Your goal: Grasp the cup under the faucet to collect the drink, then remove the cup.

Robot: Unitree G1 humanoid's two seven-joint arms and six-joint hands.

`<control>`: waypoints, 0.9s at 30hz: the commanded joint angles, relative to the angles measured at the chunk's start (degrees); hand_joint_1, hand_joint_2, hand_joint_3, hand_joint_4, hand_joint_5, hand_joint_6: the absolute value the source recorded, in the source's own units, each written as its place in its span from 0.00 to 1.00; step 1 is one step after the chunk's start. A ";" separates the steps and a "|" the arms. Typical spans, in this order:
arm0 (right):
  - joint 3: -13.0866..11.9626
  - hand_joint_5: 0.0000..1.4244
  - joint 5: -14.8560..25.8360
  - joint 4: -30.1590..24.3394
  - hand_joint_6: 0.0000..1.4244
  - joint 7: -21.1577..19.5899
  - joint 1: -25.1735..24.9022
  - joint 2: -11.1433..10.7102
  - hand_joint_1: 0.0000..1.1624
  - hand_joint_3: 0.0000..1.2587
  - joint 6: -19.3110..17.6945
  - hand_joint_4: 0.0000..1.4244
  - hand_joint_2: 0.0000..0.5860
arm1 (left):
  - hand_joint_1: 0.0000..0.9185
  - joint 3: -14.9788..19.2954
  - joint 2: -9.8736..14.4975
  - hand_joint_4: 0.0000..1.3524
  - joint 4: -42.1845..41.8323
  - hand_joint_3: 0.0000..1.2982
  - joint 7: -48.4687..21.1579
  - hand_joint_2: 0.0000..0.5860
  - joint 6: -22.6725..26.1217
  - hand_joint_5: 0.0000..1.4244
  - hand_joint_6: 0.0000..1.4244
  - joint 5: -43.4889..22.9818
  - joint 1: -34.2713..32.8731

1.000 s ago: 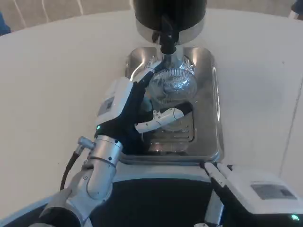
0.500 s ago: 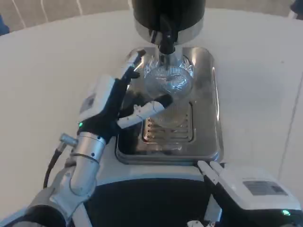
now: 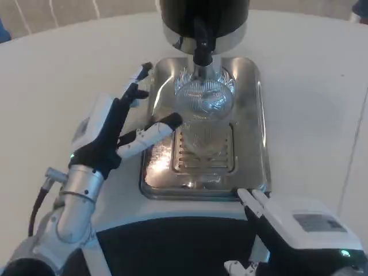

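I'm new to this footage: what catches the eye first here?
A clear cup stands on a shiny metal drip tray under the black dispenser's faucet, top centre. The left hand, fingers spread, is beside the tray's left edge, apart from the cup.

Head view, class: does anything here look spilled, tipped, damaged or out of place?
Nothing stands out. The clear cup stands upright on the steel drip tray, beneath the black faucet. No puddle shows on the tray or the white table. The left hand is open beside the cup, apart from it.
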 commanded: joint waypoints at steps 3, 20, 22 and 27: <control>-1.69 0.00 3.82 -0.26 0.00 -3.83 -1.12 0.30 0.30 0.00 1.48 0.00 0.73 | 0.09 2.07 5.13 0.09 -4.51 0.10 -1.80 0.06 -5.84 0.20 0.23 -1.42 5.35; -7.19 0.00 19.49 -1.42 0.00 -8.96 -10.66 2.46 0.26 0.00 12.74 0.00 0.90 | 0.14 6.68 14.69 0.14 -23.01 0.15 -7.79 0.15 -10.91 0.20 0.23 -0.95 22.40; -9.96 0.00 25.01 0.40 0.00 -10.16 -13.87 2.08 0.33 0.00 15.57 0.00 0.99 | 0.15 6.96 15.32 0.14 -25.65 0.15 -8.83 0.15 -10.37 0.20 0.23 -0.88 24.83; -13.36 0.00 33.75 4.03 0.00 -13.98 -19.20 -0.35 0.43 0.00 18.69 0.00 1.00 | 0.15 8.04 16.60 0.12 -32.13 0.15 -10.66 0.16 -9.32 0.18 0.22 -0.54 30.72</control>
